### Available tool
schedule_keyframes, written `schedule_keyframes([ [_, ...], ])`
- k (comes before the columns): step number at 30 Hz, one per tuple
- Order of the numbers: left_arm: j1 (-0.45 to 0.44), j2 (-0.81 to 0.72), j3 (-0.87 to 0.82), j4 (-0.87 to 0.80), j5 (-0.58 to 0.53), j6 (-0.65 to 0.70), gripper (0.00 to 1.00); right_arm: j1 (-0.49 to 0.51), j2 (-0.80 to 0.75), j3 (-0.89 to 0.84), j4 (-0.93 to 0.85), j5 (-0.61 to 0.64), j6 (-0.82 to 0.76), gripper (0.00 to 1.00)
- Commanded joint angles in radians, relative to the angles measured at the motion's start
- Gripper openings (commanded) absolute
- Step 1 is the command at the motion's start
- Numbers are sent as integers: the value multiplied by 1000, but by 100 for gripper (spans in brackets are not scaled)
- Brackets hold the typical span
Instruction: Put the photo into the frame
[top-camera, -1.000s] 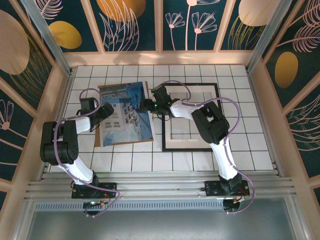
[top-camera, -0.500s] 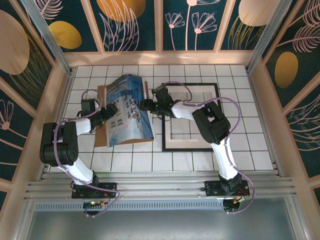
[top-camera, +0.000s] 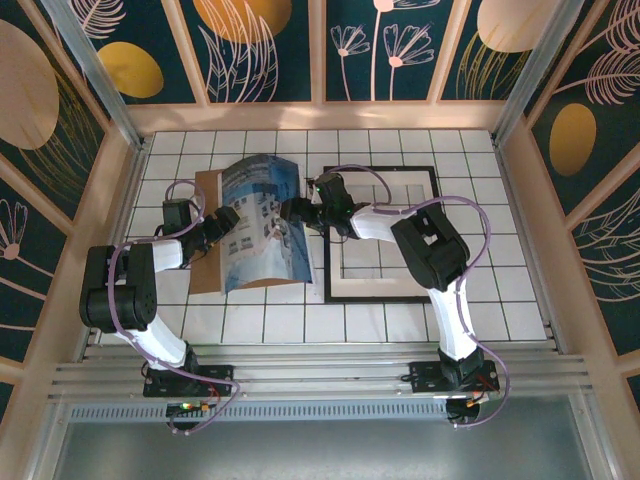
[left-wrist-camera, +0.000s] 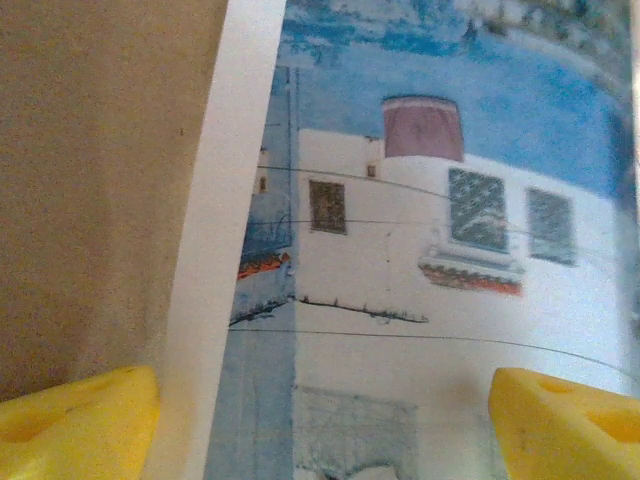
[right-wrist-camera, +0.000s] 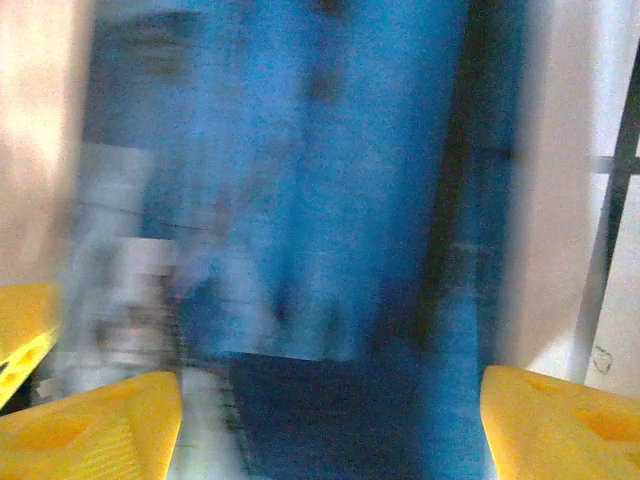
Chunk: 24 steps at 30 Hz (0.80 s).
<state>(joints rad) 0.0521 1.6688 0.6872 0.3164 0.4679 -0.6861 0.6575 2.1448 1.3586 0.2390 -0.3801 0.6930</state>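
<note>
From above, the blue-toned paper photo (top-camera: 262, 225) arches up over the brown backing board (top-camera: 205, 275) on the white tiled table (top-camera: 500, 300). It is left of the thin black rectangular frame (top-camera: 380, 300), between the left fingers (top-camera: 228, 218) and the right fingers (top-camera: 290, 210).

Left wrist: the yellow left fingers (left-wrist-camera: 75, 420) are spread wide and grip nothing; the photo is just ahead.

Right wrist, blurred: the right fingers (right-wrist-camera: 560, 415) are wide apart too, with the photo before them.

Here's the backing board (top-camera: 203, 275), flat on the left half of the table (top-camera: 500, 300), closer to the far edge than the near one. On it sits the photo (top-camera: 262, 225), overhanging the board's right side and bowed up off it. The left gripper (top-camera: 230, 219) is at the photo's left edge, the right gripper (top-camera: 288, 210) at its right edge. Just to the right, the frame (top-camera: 375, 300) lies flat mid-table, with the mat (top-camera: 400, 181) inside it.
</note>
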Motion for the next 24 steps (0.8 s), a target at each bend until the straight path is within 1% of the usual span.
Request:
schedule_keyframes([
  [1, -8, 9, -15, 52, 35, -18, 85, -4, -63, -21, 66, -38, 14, 80],
  [7, -8, 13, -20, 64, 41, -26, 85, -4, -63, -27, 84, -52, 15, 82],
  [12, -8, 26, -26, 89, 53, -41, 85, -2, -49, -8, 42, -42, -16, 84],
  [17, -8, 27, -38, 150, 117, -90, 85, -2, -48, 6, 2, -36, -43, 84],
  [22, -8, -9, -29, 145, 133, -103, 85, -4, -60, 23, -45, -16, -84, 83],
  [24, -8, -26, -25, 131, 129, -97, 81, -4, -60, 33, -63, -22, -98, 83],
])
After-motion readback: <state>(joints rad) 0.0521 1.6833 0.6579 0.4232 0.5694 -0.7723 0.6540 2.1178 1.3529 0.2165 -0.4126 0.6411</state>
